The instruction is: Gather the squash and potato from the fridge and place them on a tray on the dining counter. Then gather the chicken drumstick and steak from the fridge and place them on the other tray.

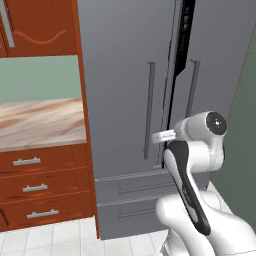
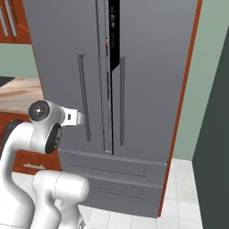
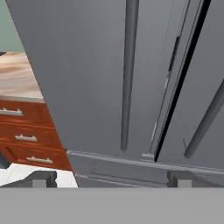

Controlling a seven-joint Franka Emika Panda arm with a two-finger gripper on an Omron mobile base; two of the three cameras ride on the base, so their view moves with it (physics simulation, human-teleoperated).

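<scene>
— Where's the fridge (image 1: 130,90)?
— Straight ahead of the arm — left door slightly ajar, a dark gap between the doors.
— And the pincer (image 3: 111,178)?
— Spread wide, empty, facing the left door's handle (image 3: 128,74).

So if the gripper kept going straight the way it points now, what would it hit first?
Most likely the fridge's left door, near its vertical bar handle. The open gripper faces it head-on; how far off it stands is hard to judge.
</scene>
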